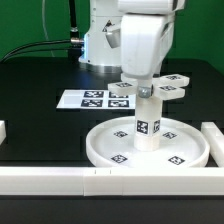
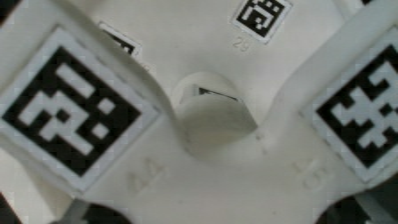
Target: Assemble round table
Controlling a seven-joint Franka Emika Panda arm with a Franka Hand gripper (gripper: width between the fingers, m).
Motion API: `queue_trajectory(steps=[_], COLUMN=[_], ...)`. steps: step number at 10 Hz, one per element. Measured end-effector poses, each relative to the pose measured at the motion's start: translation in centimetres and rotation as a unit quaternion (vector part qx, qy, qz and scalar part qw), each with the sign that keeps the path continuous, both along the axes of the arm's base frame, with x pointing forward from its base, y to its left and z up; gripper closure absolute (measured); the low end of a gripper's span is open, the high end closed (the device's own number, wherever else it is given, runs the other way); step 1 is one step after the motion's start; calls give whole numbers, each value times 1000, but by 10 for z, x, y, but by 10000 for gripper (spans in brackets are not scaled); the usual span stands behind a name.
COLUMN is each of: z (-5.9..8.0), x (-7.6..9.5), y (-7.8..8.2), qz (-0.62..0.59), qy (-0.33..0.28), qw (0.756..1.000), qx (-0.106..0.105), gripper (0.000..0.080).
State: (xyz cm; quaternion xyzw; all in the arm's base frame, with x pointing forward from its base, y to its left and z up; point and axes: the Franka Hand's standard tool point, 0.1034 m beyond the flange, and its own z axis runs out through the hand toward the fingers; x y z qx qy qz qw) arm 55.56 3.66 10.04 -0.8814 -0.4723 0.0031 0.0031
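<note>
Where the hand (image 1: 140, 88) hangs over the middle of the disc (image 1: 100, 153), it sits right at the cross-shaped foot (image 1: 166, 88). The fingers are clamped on the foot.

Markings: the square black-and-white tags carry block patterns only, not letters. The foot bears one on each visible arm. The foot lies level at the top of the leg (image 1: 147, 128); contact between the two cannot be confirmed.

The leg is a short white cylinder with a tag on its side. It stands upright at the centre of the disc, a large round white part with a raised rim and tags on its floor.

The wrist view shows the foot (image 2: 205, 125) close up, with its rounded hub between two tagged arms.

Only the exterior view shows the marker board (image 1: 80, 98) beyond the disc, the white bars (image 1: 60, 180) in front and at the sides, and the black table (image 1: 40, 115).
</note>
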Motion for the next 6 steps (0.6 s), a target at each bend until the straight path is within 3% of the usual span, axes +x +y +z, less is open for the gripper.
queue_trajectory(steps=[2, 6], z=[0, -1], x=[0, -1], y=[0, 5], qz=[-100, -334], qy=[-6, -21], qw=[995, 942], qx=[1, 9], gripper=[349, 348])
